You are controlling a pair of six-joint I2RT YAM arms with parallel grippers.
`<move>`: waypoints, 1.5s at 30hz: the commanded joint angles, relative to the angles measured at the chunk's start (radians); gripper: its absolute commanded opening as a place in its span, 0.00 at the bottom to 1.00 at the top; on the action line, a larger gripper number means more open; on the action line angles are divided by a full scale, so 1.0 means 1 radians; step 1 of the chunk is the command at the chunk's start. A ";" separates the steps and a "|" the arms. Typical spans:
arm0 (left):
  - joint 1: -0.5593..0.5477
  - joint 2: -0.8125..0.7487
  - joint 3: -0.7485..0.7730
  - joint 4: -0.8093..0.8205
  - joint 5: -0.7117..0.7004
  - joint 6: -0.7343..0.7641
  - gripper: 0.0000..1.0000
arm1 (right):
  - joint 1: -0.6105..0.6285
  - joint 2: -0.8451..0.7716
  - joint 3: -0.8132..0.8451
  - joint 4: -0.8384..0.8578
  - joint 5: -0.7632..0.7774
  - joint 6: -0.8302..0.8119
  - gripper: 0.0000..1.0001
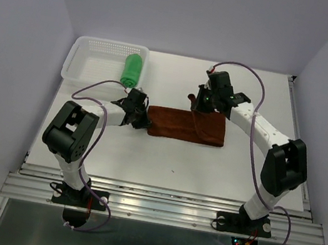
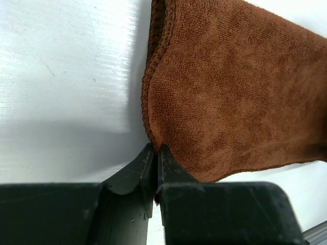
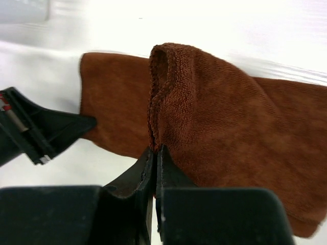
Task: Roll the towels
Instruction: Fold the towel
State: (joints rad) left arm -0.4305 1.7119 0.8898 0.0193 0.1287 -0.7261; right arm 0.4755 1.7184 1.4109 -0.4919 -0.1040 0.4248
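The rust reddish-brown towel [image 1: 176,128] lies spread flat across the middle of the table. My left gripper [image 1: 141,117] is at its left end, jaws shut on the towel's hemmed edge [image 2: 153,133]. My right gripper [image 1: 199,111] is shut on another edge of the same towel [image 3: 219,122], holding it raised so the cloth drapes in a fold over the flat part. In the right wrist view the hem runs straight up from the closed tips [image 3: 155,148]. The bright green towel [image 1: 132,70] lies rolled up in the white basket [image 1: 76,62].
The white perforated basket stands at the back left corner of the table. White walls enclose the table on the left, back and right. A metal rail [image 1: 161,208] runs along the near edge by the arm bases.
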 commanded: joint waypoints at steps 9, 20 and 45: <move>0.001 -0.054 -0.048 -0.032 0.002 0.033 0.15 | 0.169 0.142 0.180 0.133 0.032 0.134 0.01; 0.007 -0.069 -0.055 -0.042 -0.003 0.034 0.15 | 0.228 0.221 0.226 0.173 0.043 0.163 0.01; 0.013 -0.216 -0.045 -0.199 -0.175 -0.019 0.58 | 0.285 0.469 0.352 0.202 -0.146 0.170 0.43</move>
State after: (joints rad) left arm -0.4236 1.5551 0.8566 -0.1265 0.0231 -0.7380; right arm 0.7502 2.1750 1.6970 -0.3336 -0.1799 0.5861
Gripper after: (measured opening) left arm 0.577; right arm 0.389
